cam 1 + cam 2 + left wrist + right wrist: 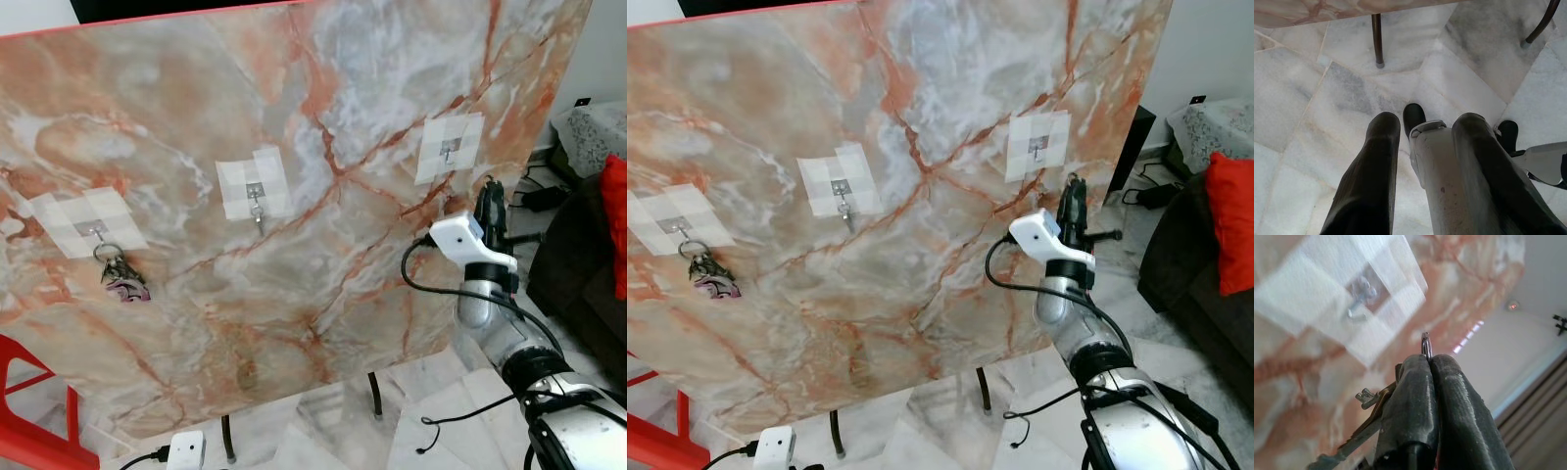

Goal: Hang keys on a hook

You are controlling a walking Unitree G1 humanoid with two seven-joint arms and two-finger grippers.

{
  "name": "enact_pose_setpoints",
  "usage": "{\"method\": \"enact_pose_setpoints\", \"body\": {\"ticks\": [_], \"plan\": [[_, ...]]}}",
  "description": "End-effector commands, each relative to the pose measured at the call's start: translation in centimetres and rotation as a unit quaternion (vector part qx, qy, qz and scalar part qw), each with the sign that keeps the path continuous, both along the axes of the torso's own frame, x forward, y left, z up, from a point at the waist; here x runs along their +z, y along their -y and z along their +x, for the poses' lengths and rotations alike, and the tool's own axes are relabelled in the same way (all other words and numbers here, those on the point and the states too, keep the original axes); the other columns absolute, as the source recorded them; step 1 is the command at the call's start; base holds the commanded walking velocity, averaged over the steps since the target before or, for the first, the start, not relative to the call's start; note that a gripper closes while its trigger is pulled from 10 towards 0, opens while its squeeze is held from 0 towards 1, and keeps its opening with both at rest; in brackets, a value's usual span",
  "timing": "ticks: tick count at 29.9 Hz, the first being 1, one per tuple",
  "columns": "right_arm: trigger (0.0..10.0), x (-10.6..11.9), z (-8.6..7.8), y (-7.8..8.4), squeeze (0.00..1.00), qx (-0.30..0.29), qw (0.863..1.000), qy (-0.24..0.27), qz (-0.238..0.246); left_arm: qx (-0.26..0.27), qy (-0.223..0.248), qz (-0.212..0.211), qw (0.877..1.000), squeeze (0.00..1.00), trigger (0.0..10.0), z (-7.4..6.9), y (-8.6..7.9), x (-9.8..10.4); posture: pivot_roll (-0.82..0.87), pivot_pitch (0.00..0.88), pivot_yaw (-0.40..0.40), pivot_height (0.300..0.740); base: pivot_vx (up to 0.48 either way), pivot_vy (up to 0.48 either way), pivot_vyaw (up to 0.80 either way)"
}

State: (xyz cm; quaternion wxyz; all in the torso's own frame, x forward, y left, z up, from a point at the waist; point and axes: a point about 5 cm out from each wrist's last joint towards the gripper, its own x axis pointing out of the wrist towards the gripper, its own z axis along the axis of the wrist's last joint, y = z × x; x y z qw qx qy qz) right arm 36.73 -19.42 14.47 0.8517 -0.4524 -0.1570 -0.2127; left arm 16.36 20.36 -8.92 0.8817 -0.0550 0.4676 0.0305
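Our right hand (1427, 363) is pressed together on the keys (1367, 407), pinching the ring (1425, 343) so that its top arc stands clear above the fingertips (1415, 382) while the blades dangle loose to one side. Seen from the head, that hand (489, 208) is raised close to the marble board (294, 127), just below the right hook (450, 150) in its patch of white tape (470, 132).

We judge the bunch to be light, hard and metallic. The ring is stiff but thin and smooth, so it could twist or slide between the pads. The keys will swing freely and may knock the board. Holding the ring low, as we do, seems right, since it leaves the open loop free to pass over the hook's small upturned tip.

Further out, the middle hook (256, 203) holds a small key, and the left hook (98, 233) already carries another bunch with a purple fob (125, 285).

Our left hand (1420, 147) hangs idle over the tiled floor (1312, 98), its fingers spread apart and holding nothing.
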Motion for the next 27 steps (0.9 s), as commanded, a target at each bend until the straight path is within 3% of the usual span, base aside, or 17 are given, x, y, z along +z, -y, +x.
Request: {"method": "enact_pose_setpoints", "body": {"ticks": [1, 22, 25, 27], "plan": [[10.0, 0.4, 0.4, -0.5, 0.0, 0.011, 1.0, -0.007, -0.002, 0.002, -0.004, 0.001, 1.0, 0.0, 10.0, -0.3, -0.1, -0.1, -0.07, 0.0, 0.013, 0.74, 0.0, 0.0, 0.0], [10.0, 1.4, 1.6, -1.4, 0.0, 0.008, 0.999, -0.037, -0.025, 0.007, -0.004, -0.001, 1.0, 0.0, 10.0, -0.3, 0.0, -0.1, -0.06, 0.0, 0.005, 0.74, 0.0, 0.0, 0.0], [10.0, 1.7, 1.8, -1.2, 0.0, 0.002, 0.999, -0.034, -0.006, 0.007, -0.003, -0.001, 1.0, 0.0, 10.0, -0.3, 0.0, -0.1, -0.06, 0.0, 0.005, 0.74, 0.0, 0.0, 0.0], [10.0, 1.7, 1.8, -0.9, 0.0, 0.004, 0.998, -0.037, 0.04, 0.007, -0.002, 0.0, 1.0, 0.0, 10.0, -0.3, 0.0, -0.1, -0.06, 0.0, 0.005, 0.74, 0.0, 0.0, 0.0]]}}
